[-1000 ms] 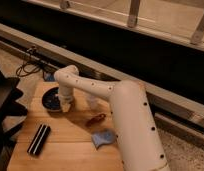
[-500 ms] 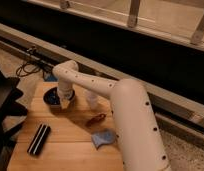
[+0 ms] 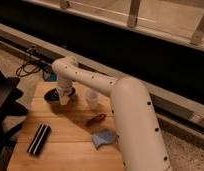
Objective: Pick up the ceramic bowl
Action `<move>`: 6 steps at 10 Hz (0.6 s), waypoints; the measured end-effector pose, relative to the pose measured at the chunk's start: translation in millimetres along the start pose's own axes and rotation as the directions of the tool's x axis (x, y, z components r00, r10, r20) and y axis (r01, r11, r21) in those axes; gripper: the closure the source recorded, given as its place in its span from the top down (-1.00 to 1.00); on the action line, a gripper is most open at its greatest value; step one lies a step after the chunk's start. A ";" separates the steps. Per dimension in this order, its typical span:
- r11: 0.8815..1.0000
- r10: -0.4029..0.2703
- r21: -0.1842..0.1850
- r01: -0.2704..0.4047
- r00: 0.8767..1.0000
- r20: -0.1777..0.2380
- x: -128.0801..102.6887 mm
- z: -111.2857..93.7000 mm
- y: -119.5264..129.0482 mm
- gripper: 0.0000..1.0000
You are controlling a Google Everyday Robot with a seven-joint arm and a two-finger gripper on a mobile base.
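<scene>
The ceramic bowl (image 3: 53, 94) is dark and glossy and is held above the far left part of the wooden table (image 3: 70, 150). My white arm reaches in from the lower right and bends down over it. My gripper (image 3: 63, 98) points down at the bowl's right side, at or inside its rim, and covers part of the bowl. A small translucent plastic cup (image 3: 92, 98) stands just right of the bowl.
A reddish object (image 3: 96, 119) lies on the table in front of the cup. A blue cloth (image 3: 104, 138) is nearer the front, and a black ribbed bar (image 3: 39, 138) lies at the front left. Cables (image 3: 30, 66) lie on the floor behind. A dark chair (image 3: 5, 100) stands to the left.
The arm's upper joint has shifted slightly left and back. The gripper has risen a little with the bowl.
</scene>
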 end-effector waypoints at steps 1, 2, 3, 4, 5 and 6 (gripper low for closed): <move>1.000 -0.005 0.001 0.005 1.000 0.002 -1.6 -6.2 -0.8 -0.92; 1.000 -0.011 -0.003 0.011 1.000 0.003 -3.4 -15.3 -0.2 -0.92; 1.000 -0.013 0.000 0.013 1.000 0.006 -4.9 -19.6 -1.3 -0.92; 1.000 -0.016 0.003 0.016 1.000 0.008 -6.3 -23.1 -2.0 -0.92; 1.000 -0.019 0.004 0.019 1.000 0.009 -7.2 -26.3 -2.4 -0.92; 1.000 -0.024 0.004 0.024 1.000 0.011 -11.1 -37.5 -2.3 -0.92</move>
